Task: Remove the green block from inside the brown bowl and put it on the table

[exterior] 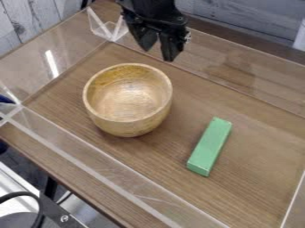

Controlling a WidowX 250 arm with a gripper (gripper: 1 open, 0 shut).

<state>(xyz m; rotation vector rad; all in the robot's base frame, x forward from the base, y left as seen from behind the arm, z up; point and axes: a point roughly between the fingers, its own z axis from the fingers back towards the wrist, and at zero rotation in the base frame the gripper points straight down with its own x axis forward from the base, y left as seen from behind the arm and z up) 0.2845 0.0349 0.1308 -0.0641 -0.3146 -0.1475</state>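
The green block (210, 146) lies flat on the table (256, 93), to the right of the brown bowl (127, 119) and a little nearer the front, not touching it. The bowl stands upright and its inside shows only bare wood. My gripper (161, 51) hangs in the air behind the bowl's far rim, pointing down. Its two dark fingers (174, 49) stand apart with nothing between them. It is well away from the block.
Clear acrylic walls edge the tabletop, with the front wall (71, 160) running along the near side. A small clear acrylic piece (107, 27) stands at the back left, close to the gripper.
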